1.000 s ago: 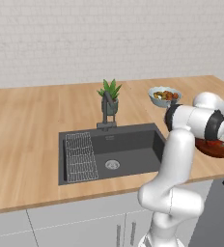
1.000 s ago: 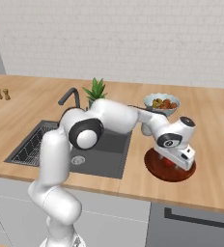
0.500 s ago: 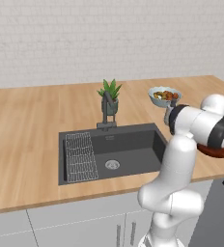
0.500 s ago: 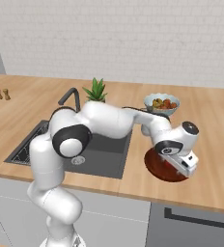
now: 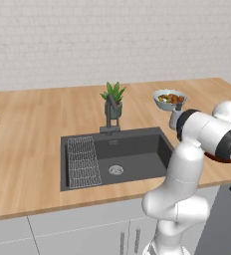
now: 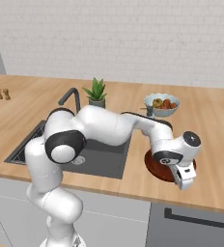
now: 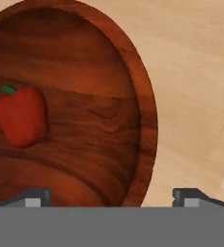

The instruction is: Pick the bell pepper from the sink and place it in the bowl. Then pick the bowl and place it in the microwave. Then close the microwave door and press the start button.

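Bell pepper [image 7: 21, 122] lies inside reddish-brown bowl [image 7: 133, 87], on its floor, w/ green stem up. Bowl sits on wood counter [image 6: 215, 125], right of sink [image 5: 137, 154], near fruit bowl [image 6: 161, 105]. Gripper [image 7: 114, 197] hangs over bowl rim, jaws spread wide, one tip each side of rim, grasping nothing.

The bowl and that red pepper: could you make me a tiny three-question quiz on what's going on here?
1. True or false: the bell pepper lies inside the bowl.
2. The gripper is: A) open, its fingertips either side of the bowl's rim; B) shut on the pepper.
3. What stands at the back edge of the sink?

Key: 1 true; 2 A; 3 the faucet, with a potted plant right beside it.
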